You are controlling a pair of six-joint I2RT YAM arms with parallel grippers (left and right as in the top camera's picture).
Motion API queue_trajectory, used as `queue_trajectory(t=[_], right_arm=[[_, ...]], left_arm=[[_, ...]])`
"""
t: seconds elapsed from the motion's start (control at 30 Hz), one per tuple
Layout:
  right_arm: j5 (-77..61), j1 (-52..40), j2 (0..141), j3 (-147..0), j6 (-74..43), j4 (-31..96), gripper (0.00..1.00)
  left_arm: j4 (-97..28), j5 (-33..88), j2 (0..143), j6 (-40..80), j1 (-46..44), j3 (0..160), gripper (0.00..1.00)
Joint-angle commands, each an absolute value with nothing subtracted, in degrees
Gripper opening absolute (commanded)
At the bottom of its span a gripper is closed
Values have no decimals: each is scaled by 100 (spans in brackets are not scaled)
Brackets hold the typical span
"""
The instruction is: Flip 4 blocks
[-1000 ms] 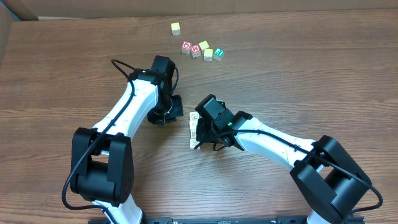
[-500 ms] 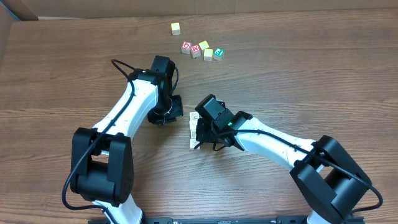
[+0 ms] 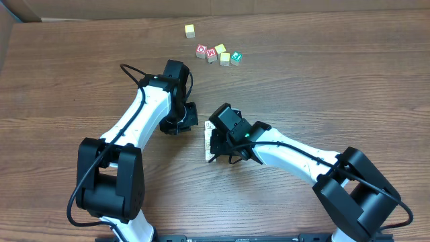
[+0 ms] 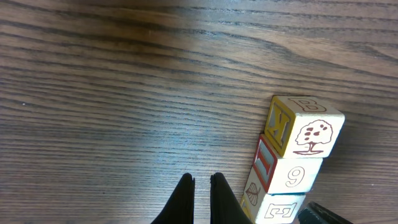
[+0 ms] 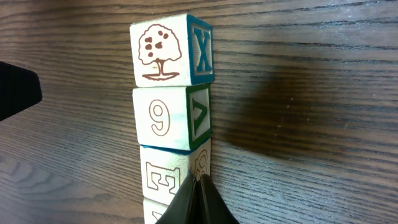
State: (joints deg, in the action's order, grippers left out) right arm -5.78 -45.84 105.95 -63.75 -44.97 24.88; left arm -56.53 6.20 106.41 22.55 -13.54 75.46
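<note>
Barely any change over the last second: a slight creep of the right arm's wrist toward the left edge of the counter (image 3: 349, 87), closer over the row of blocks (image 3: 209, 142). No shift in the left arm or in the row itself. Judged a slow press just beginning, not a completed flip.

Clenched and gripping nothing, the right claw (image 5: 198, 182), tip at the upper edge of the "E" block (image 5: 163, 176), seemingly touching. Clenched and empty too, the left claw (image 4: 201, 182), over bare wood just beside the row and apart from it.

Four blocks in a touching line near the middle of the counter, well apart from the loose cubes (image 3: 218, 52) by the far edge: tree block (image 5: 160, 51), "9" block (image 5: 160, 118), "E" block, then a fourth block (image 5: 151, 208), mostly cut off.

Small wooden cubes, square-edged, with cream faces and thin brown outline prints. Side faces framed in blue, green, red and yellow. Counter of dark brown woodgrain, smooth, faintly glossy.
</note>
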Motion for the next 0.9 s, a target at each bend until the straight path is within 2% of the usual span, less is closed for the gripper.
queue_trajectory(t=[0.0, 0.17, 0.3, 0.37, 0.47, 0.5, 0.57, 0.6, 0.63, 0.87], right_arm=[[-609, -4501, 10621, -6455, -4447, 2477, 4], [-609, -4032, 10291, -6785, -4154, 3162, 4], [-604, -3649, 9913, -7100, -3164, 3800, 15], [-602, -3426, 9738, -7212, -2580, 4045, 32], [-469, -3050, 9570, -7240, -2032, 4204, 81], [-381, -2939, 9566, -7240, -1959, 4254, 100], [-244, -2705, 9574, -7238, -1922, 4442, 100], [-242, -2585, 9590, -7238, -1925, 4563, 100], [-242, -2506, 9590, -7238, -1925, 4633, 100], [-244, -2231, 9590, -7238, -1925, 4746, 100]], left_arm=[[-5655, 534, 10726, 2375, -1385, 7505, 4], [-5854, 521, 10680, 2233, -1337, 7642, 4], [-6200, 93, 10409, 2226, -1232, 7924, 4], [-6342, -10, 10160, 2226, -1151, 8060, 4], [-6493, -64, 9727, 2226, -978, 8182, 5], [-6497, -64, 9607, 2226, -915, 8182, 11], [-6512, -64, 9406, 2226, -764, 8182, 50], [-6530, -62, 9345, 2226, -694, 8182, 82], [-6567, -62, 9308, 2226, -635, 8182, 100], [-6578, -60, 9349, 2226, -565, 8180, 100]])
